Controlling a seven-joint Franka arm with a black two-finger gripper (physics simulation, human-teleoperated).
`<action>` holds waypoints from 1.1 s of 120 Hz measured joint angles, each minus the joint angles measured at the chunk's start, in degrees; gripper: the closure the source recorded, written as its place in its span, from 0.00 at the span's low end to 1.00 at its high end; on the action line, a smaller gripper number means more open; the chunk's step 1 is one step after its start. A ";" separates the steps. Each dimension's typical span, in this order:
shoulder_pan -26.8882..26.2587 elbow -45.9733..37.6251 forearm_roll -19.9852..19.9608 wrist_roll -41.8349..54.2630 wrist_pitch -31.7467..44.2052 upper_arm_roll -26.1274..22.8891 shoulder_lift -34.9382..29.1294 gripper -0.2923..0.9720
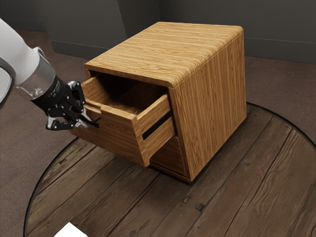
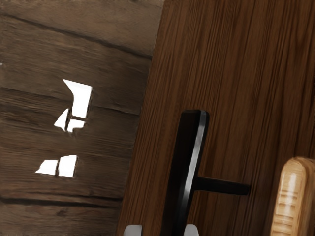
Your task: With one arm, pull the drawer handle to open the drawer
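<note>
Wood cabinet (image 1: 207,89): we are watching it sitting on the round table (image 1: 222,197) of dark planks.
Drawer (image 1: 123,136): the upper one is standing partway out toward the exterior view's left, and its hollow inside is showing under the cabinet top.
Progress: we are judging the opening as largely done. Part of the drawer is sitting inside the cabinet, so a further straight pull is remaining if full travel is wanted.
Arm (image 1: 24,64): it is reaching in from the exterior view's left, with the wrist angling down toward the drawer front.
Gripper (image 1: 84,116): it is sitting right against the drawer front.
Handle (image 2: 189,162): the black bar is standing off the drawer front on a short post, right under our hand.
Jaws: we are not managing to tell whether they are pinching the handle or standing slack around it.
</note>
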 joint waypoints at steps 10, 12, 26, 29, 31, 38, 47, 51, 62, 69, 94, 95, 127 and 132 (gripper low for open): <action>0.09 -0.47 -0.04 0.00 0.00 -0.01 -0.51 0.79; 0.10 -0.51 -0.04 0.01 0.00 -0.01 -0.55 0.78; 0.12 -0.61 -0.06 0.01 0.03 -0.04 -0.64 0.77; 0.12 -0.62 -0.06 0.01 0.04 -0.05 -0.64 0.77; 0.12 -0.64 -0.07 0.01 0.05 -0.07 -0.65 0.77; 0.12 -0.67 -0.07 0.01 0.06 -0.08 -0.65 0.76; 0.12 -0.79 -0.11 0.01 0.09 -0.08 -0.65 0.74; 0.16 -1.01 -0.12 0.01 0.10 -0.09 -0.80 0.74; 0.88 -3.15 -0.22 0.02 0.70 -0.63 -2.40 0.73; 1.12 -3.59 -0.28 0.02 1.03 -0.85 -2.87 0.72; 1.31 -5.35 -0.32 -0.01 1.84 -0.98 -5.35 0.71; 1.32 -5.44 -0.32 -0.01 1.85 -0.98 -5.45 0.71; 1.97 -7.78 -0.33 -0.01 2.13 -0.98 -8.10 0.71; 2.06 -8.17 -0.33 -0.01 2.16 -0.98 -8.58 0.71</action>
